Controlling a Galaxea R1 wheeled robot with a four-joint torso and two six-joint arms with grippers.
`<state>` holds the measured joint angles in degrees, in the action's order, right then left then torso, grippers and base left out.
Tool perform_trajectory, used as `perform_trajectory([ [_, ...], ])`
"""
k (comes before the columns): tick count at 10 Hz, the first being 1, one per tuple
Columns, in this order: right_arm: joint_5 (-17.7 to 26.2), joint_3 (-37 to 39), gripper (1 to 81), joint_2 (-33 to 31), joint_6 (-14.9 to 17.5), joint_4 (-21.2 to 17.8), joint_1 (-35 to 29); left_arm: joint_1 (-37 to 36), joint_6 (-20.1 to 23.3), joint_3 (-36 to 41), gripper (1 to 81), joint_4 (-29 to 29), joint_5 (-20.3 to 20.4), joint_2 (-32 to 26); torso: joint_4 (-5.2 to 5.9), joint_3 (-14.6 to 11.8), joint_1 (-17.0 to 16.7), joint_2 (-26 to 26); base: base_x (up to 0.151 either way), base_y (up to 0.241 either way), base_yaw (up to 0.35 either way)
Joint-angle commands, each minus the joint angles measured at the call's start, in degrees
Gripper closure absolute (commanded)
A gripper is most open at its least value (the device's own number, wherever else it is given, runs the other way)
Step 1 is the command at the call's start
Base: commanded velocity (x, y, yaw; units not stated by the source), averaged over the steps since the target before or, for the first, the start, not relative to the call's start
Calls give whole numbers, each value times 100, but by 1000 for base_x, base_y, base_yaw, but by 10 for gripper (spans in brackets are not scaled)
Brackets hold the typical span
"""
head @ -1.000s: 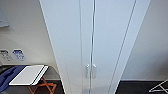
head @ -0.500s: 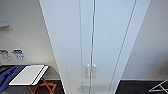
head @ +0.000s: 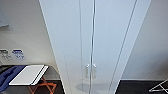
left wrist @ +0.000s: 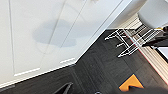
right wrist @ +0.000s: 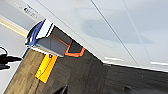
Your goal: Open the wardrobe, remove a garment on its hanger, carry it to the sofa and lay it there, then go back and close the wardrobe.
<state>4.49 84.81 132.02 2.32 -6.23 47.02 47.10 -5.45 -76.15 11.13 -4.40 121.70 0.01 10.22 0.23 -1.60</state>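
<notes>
Whether the fingers of either arm are open or closed cannot be told, and nothing can be seen in their hold; the wardrobe point(head: 92, 42) stands straight ahead in the head view, tall and white, its two flat doors meeting along a thin central seam and both closed; the pair of small white handles point(head: 90, 70) sits low on that seam, one on each door, close beside each other; a soft grey shadow point(head: 91, 87) lies on the door fronts just below the handles; in the left wrist view the wardrobe's lower front point(left wrist: 50, 37) meets the dark floor point(left wrist: 100, 70), and a white wire-legged chair point(left wrist: 140, 32) stands on that floor off to the wardrobe's side; in the right wrist view the wardrobe's door panels point(right wrist: 120, 30) run down to the same dark floor point(right wrist: 100, 77); to the wardrobe's left stands a small bench point(head: 28, 74) with a white top on orange crossed legs, with blue fabric point(head: 8, 75) lying just beside it; a pale wall point(head: 22, 32) rises behind the bench, and small blue-and-white labels point(head: 18, 55) are stuck on it.
</notes>
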Motion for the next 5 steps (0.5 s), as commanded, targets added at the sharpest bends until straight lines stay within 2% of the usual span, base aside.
perform_trajectory([
  [1, 193, -185, 10, -139, -3, -124, -873, -909, 9, 303, 10, -50, -96, -251, 0, 0, 0, 0, 0, 0, 0],
  [5, 457, -185, 10, -24, -12, -142, -1532, -1506, -44, 259, 10, -225, -96, -128, 0, 2, 4, 2, 0, 0, 0],
])
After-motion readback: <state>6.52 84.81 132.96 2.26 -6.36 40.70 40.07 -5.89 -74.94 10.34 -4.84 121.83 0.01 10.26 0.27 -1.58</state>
